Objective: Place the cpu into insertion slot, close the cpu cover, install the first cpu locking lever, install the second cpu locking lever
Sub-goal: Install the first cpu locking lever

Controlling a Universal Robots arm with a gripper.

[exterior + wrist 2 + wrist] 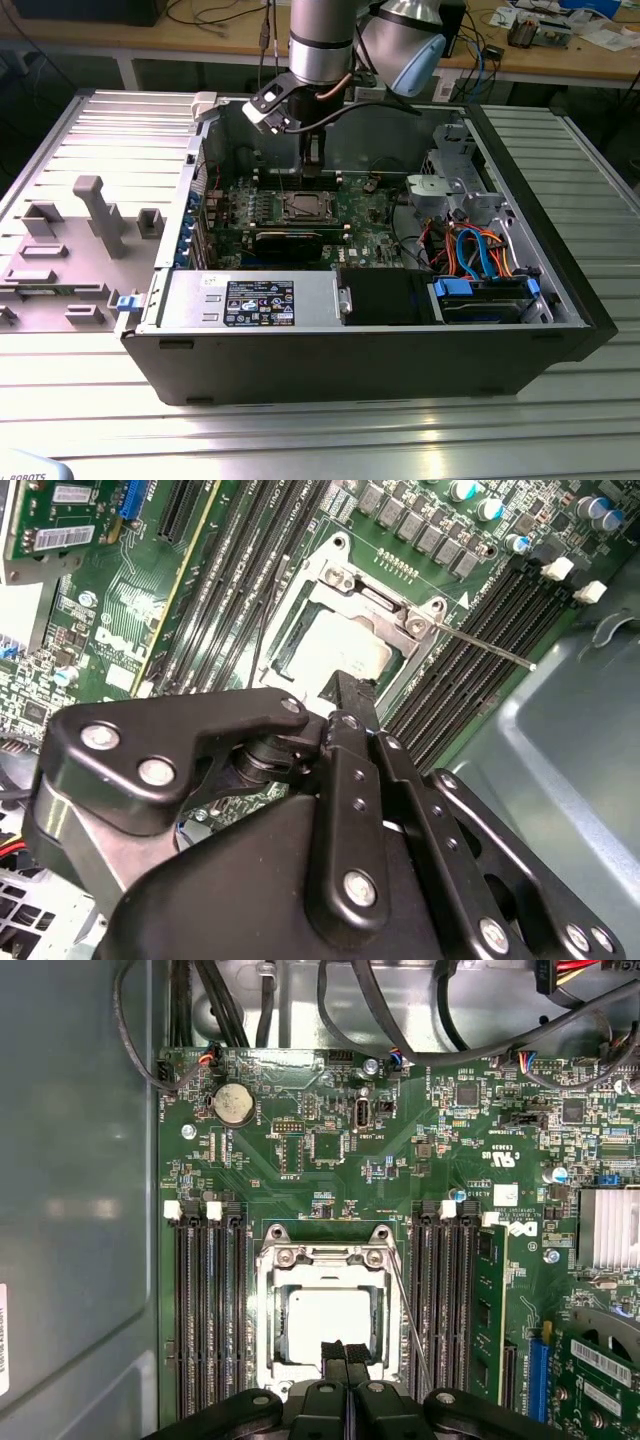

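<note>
We note the gripper (345, 1352) hiding 1 edge of the cpu cover (268, 1305) in the first wrist view; whatever lies beneath it we cannot tell.

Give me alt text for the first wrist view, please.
The closed gripper sits over one edge of the cpu cover, which lies flat around the cpu on the green motherboard. A thin metal lever angles out beside it.

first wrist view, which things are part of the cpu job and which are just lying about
Part of the job:
chip, sitting in the socket
cover frame
lever rod
tool, at the chip's edge

Just lying about:
memory slots
coin battery
black cables
heatsink
</note>
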